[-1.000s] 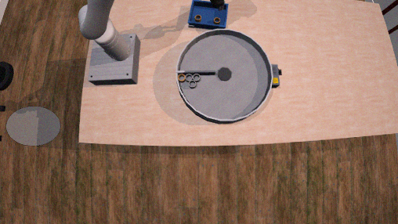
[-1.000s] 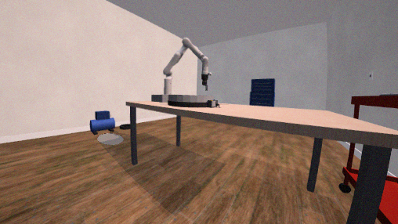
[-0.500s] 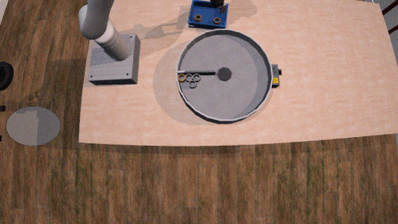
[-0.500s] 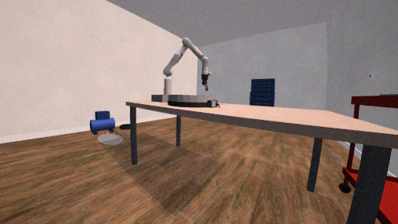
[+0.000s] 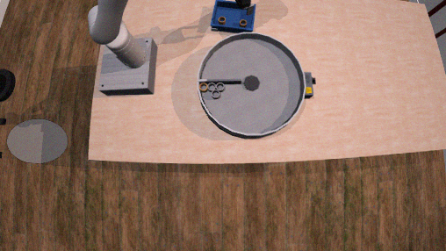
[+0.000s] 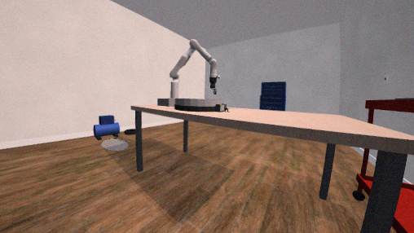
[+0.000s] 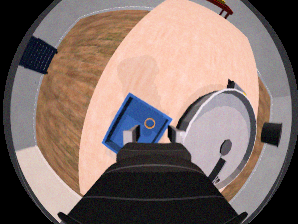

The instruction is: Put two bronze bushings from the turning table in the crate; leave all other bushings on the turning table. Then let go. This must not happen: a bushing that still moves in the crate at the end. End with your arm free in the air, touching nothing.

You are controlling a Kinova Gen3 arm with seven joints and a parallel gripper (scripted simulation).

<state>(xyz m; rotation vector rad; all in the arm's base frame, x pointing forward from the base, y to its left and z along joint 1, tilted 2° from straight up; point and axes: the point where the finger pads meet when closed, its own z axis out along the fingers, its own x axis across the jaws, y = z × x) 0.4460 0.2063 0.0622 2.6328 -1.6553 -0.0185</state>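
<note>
From my top camera I see 2 bronze bushings in the blue crate [image 5: 233,25] [image 7: 136,122]: 1 bushing [image 5: 222,19] towards the arm's base, the other bushing [image 5: 243,23] below my fingers [image 5: 247,9] [image 6: 214,92]. I have the fingers spread wide above the crate, with nothing between them. On the bench [image 5: 364,82] [image 6: 265,118] [image 7: 210,45], the turning table [image 5: 268,108] [image 6: 195,107] [image 7: 202,142] carries 1 bronze bushing [image 5: 203,87] and 3 grey ones [image 5: 215,94] beside its dark bar [image 5: 224,82] [image 7: 216,170].
</note>
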